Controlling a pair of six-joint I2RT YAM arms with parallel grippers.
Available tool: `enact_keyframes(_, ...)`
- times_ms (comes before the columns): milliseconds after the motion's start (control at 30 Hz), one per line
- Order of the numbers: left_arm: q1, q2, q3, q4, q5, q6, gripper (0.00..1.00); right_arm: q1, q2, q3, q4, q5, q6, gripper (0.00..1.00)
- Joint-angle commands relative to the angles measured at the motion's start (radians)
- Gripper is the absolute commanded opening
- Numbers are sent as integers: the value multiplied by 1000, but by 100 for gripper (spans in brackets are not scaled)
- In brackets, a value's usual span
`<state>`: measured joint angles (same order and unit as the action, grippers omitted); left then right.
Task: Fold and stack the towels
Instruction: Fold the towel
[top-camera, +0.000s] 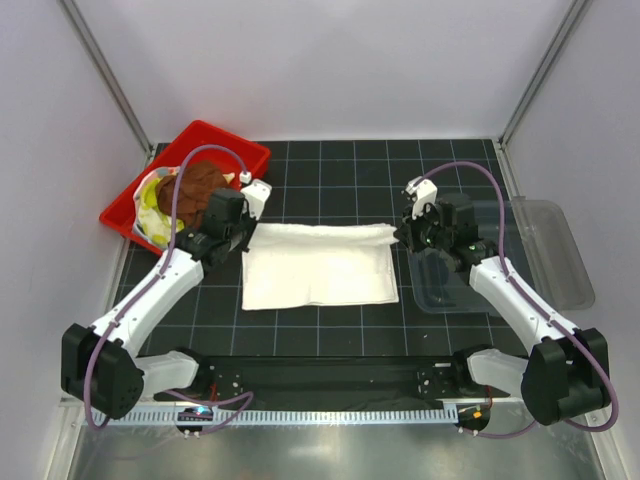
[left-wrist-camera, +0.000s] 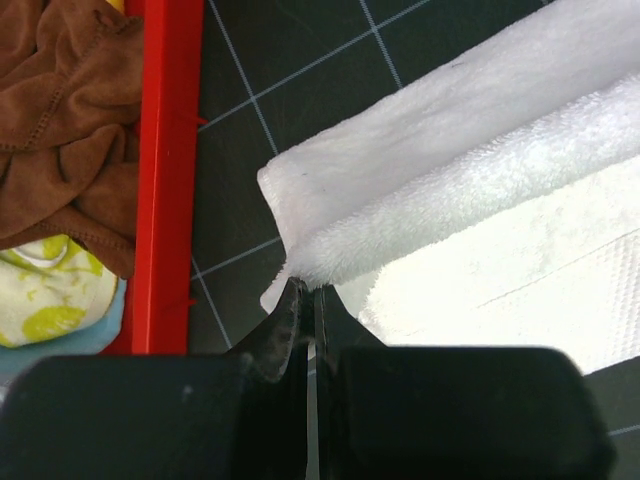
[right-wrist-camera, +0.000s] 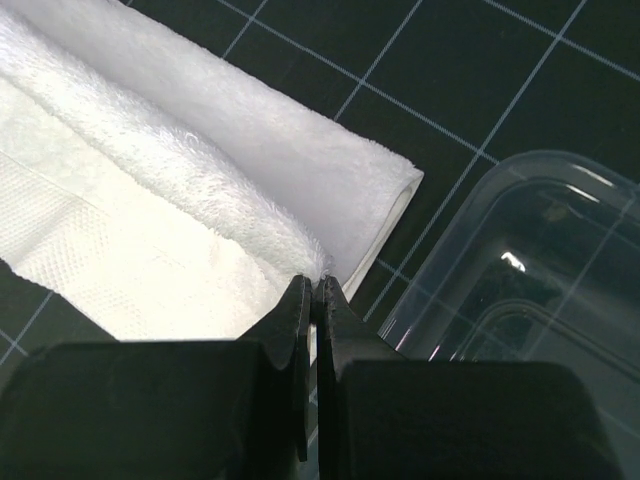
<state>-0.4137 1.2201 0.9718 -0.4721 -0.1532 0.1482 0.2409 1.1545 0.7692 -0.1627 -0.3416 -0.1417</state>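
The large white towel (top-camera: 318, 262) lies on the black grid mat in the middle, its far edge lifted and rolled over. My left gripper (top-camera: 243, 232) is shut on the towel's far left corner (left-wrist-camera: 330, 245). My right gripper (top-camera: 404, 235) is shut on the far right corner (right-wrist-camera: 300, 190). The brown towel (top-camera: 199, 184) lies in the red tray, also in the left wrist view (left-wrist-camera: 65, 120). A yellow-green patterned towel (top-camera: 152, 200) lies under it, with a strip of light blue cloth (left-wrist-camera: 60, 335) below.
The red tray (top-camera: 235, 148) stands at the back left; its rim (left-wrist-camera: 165, 170) is just left of my left gripper. A clear plastic bin (top-camera: 545, 255) stands at the right, close to my right gripper (right-wrist-camera: 520, 290). Grey walls enclose the mat.
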Motion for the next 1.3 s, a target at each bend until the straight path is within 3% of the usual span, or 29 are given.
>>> enact_keyframes(0,-34,-36,-16,-2,-72,-67,0,14,-21,-10,-14,50,77,1)
enact_keyframes(633,-97,-99,-136,-62,-75,-249,1,95,-162,-126,-109,128,192,2)
enact_keyframes(767,-106,-102,-127,-79,-56,-275,10,107,-179,-123,-155,147,211,6)
enact_keyframes(867,-115,-128,-122,-97,-75,-297,22,113,-205,-122,-166,133,254,16)
enact_keyframes(900,-114,-136,-116,-114,-89,-297,25,113,-225,-116,-172,131,263,24)
enact_keyframes(1100,-114,-249,-82,-175,-266,-347,43,113,-271,-42,-245,41,320,39)
enact_keyframes(1167,-114,-283,-67,-155,-218,-381,48,117,-269,-25,-224,27,414,47)
enact_keyframes(1267,-114,-289,-88,-54,-90,-516,50,161,-205,14,-172,129,610,48)
